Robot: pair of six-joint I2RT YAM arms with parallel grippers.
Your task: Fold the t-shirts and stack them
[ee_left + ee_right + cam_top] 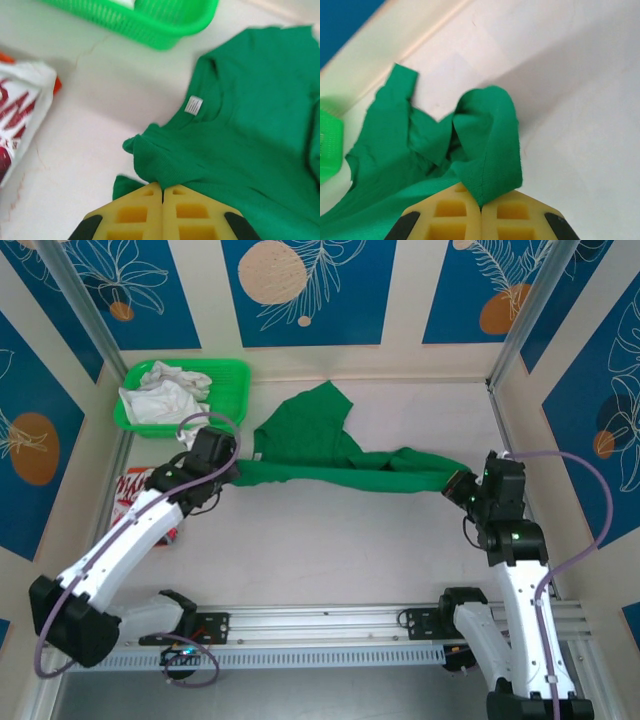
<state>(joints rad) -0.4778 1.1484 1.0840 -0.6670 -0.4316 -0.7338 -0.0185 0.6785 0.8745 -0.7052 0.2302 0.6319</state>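
Left wrist, illegible tag [193,105], left end effector [162,190], right end effector [481,202] clamp green t-shirt [250,130]

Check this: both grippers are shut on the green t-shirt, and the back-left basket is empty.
Wrong on the basket: the top view shows crumpled white cloth in it. The left gripper and right gripper are indeed shut on the green t-shirt.
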